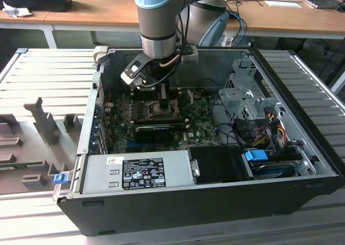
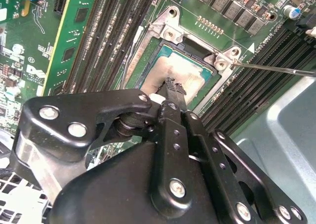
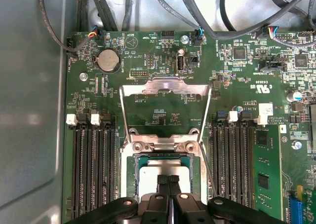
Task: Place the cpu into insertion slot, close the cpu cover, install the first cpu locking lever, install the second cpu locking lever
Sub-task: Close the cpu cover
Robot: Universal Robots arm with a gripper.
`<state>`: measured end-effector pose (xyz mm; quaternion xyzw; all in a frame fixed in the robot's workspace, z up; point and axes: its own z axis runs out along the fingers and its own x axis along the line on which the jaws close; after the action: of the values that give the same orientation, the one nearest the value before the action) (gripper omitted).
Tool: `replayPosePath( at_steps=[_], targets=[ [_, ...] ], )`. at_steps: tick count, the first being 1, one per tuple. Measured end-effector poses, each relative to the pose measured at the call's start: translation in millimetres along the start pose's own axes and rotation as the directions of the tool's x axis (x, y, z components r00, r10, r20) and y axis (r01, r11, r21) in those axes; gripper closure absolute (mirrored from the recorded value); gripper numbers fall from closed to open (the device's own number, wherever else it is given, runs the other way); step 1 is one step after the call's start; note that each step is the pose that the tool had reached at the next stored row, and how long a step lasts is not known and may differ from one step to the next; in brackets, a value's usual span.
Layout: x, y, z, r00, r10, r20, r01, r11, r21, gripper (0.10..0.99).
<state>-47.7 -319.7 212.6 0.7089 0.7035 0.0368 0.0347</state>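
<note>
Gripper (image 3: 168, 179) poised over the seated cpu (image 3: 148, 172).
Its fingers are pinched together, gripping nothing; the cpu lies in the slot (image 2: 192, 46), and the cover (image 3: 148, 90) stands raised, leaving access.

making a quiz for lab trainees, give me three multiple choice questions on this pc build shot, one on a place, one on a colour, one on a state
1. Where is the cpu?
A. in the insertion slot
B. on a desk
C. held up in the air

2. What colour is the circuit board?
A. blue
B. green
C. red

3. How is the cpu cover?
A. shut over the chip
B. swung open
C. taken off entirely

Answers:
1 A: its pale face lies inside the socket frame, under the gripper.
2 B: it is green in both wrist views.
3 B: the silver frame stands back from the slot, and the board shows through its window.
</note>
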Motion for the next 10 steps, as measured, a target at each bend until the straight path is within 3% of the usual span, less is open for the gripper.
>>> replayPosePath(
  at_steps=[10],
  targets=[
    [0.0,0.2,-1.5,1.0,0.001,-0.0002,-0.001,1.0,0.0,0.98]
  ],
)
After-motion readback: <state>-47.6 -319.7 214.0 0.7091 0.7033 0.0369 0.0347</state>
